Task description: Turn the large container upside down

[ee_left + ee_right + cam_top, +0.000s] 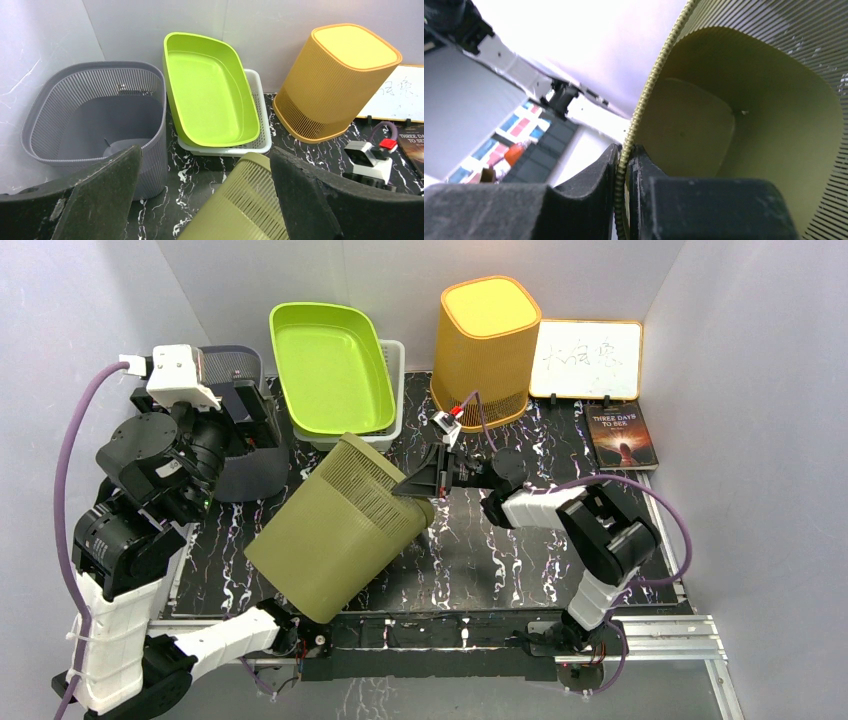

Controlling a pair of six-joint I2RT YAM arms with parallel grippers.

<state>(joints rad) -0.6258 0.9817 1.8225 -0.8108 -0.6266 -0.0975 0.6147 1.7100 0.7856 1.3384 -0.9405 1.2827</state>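
Right end effector (623, 155) pinching ribbed rim of tilted olive bin (335, 530) | left end effector (205, 170) spread wide, empty

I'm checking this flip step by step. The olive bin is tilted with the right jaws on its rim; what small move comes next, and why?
Probably roll the right gripper to tip the olive bin further over. Its jaws pinch the rim, the bin is tilted, not inverted, and the left gripper hangs open, touching nothing.
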